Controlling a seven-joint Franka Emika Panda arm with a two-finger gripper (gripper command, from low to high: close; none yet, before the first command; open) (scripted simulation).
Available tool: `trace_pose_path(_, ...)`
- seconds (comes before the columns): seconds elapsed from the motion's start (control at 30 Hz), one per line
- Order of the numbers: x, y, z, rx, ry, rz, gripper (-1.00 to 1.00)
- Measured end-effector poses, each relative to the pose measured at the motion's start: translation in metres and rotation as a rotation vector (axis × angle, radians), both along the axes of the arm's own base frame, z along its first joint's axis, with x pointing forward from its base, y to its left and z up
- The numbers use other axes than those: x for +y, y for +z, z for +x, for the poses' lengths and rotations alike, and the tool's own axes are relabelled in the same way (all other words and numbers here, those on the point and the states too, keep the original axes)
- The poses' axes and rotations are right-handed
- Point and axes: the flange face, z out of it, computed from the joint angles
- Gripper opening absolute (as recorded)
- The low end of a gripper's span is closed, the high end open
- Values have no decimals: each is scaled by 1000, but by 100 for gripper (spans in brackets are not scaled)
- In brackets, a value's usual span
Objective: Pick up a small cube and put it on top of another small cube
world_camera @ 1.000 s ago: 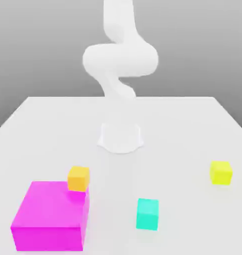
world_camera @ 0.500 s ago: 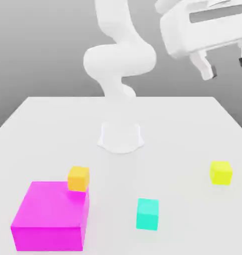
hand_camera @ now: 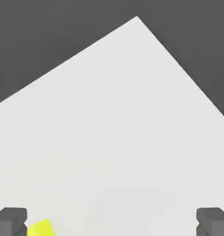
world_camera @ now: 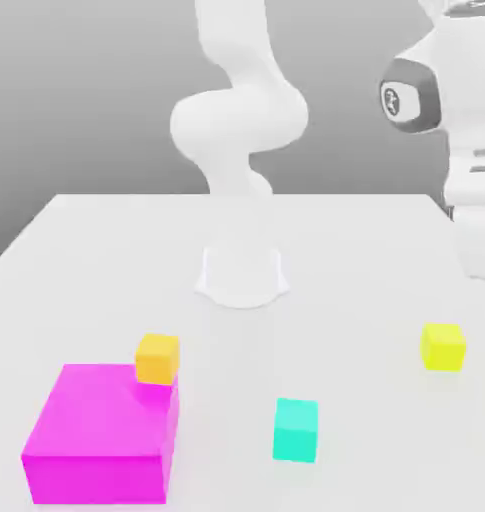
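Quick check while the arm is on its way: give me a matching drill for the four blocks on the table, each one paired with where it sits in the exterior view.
Things:
1. yellow cube
2. orange cube
3. teal cube
4. magenta block

Places:
A. touching the magenta block's far corner
B. alone near the front, between the big block and the yellow one
C. front corner on the exterior view's left
D. far toward the exterior view's right, below the arm

Pairs: 1-D, 2-A, 3-B, 4-C

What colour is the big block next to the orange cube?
Magenta. The big block shows best in the exterior view, touching the orange cube.
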Motion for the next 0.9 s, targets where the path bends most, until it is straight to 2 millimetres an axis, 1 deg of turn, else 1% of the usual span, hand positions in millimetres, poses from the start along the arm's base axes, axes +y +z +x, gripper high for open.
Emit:
trace_pose_path(0.2,25,-55,-53,14,187,-97,0)
trace_pose_path(0.33,30,-87,-85,7,305,-166,0)
trace_pose_path(0.43,29,-107,-106,-5,385,-218,0)
trace_pose_path(0.63,31,-136,-107,-23,408,-231,0)
trace_pose_path(0.83,29,-172,-109,-16,408,-234,0)
trace_pose_path(0.87,28,-178,-110,-12,407,-234,-100)
trace_pose_path(0.9,28,-178,-110,-12,407,-234,-100)
